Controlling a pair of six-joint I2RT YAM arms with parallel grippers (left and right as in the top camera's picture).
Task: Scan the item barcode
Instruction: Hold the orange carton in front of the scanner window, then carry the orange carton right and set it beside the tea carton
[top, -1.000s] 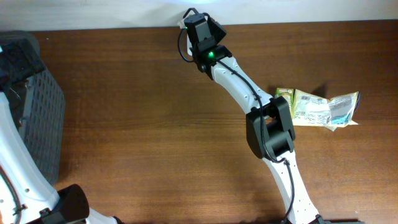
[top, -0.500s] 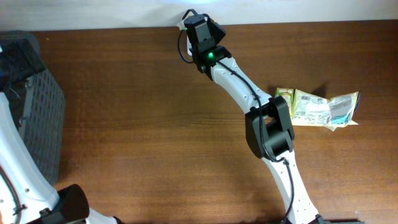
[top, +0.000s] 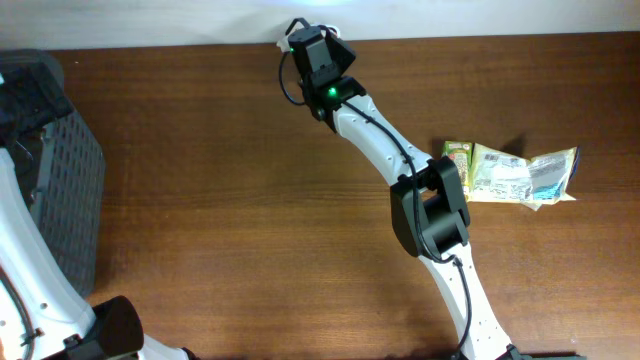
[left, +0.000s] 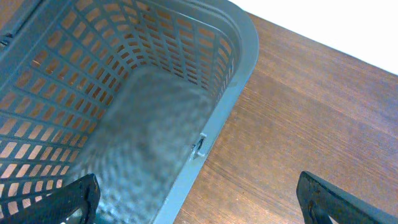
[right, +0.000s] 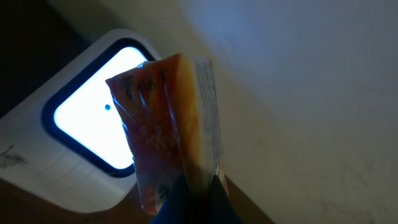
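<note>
Clamping an orange packet (right: 171, 137), the fully closed right gripper (right: 189, 202) held it right before the lit scanner (right: 78, 130), while the left gripper (left: 205, 202), well apart from the scanner, stood wide open, empty.

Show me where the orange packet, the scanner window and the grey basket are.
orange packet (right: 169, 140): right wrist view, middle of its front face.
scanner window (right: 84, 130): right wrist view, on the lit white pane.
grey basket (left: 244, 65): left wrist view, on the rim at its rounded corner.
</note>
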